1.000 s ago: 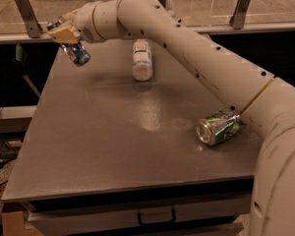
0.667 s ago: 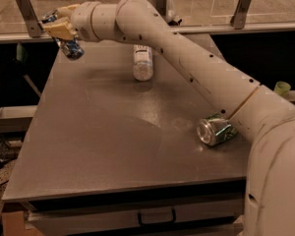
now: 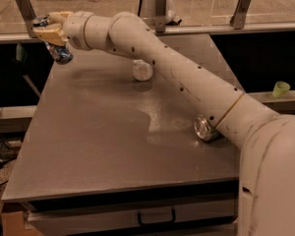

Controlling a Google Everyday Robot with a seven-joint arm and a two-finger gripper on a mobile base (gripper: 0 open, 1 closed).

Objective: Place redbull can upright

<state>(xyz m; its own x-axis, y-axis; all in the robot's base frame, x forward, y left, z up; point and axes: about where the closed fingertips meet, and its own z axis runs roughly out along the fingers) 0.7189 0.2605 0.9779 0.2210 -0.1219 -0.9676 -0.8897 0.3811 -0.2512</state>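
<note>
Hand (image 3: 50,32) hangs over the far left corner of the counter (image 3: 103,146), at about ten o'clock, its fingers clamped on the redbull can (image 3: 60,54). The can is tilted, with its lower end poking out below the fingers. A white bottle (image 3: 142,70) lies on its side toward twelve o'clock. A second can (image 3: 204,128) lies near three o'clock, partly hidden by the arm (image 3: 177,77).
</note>
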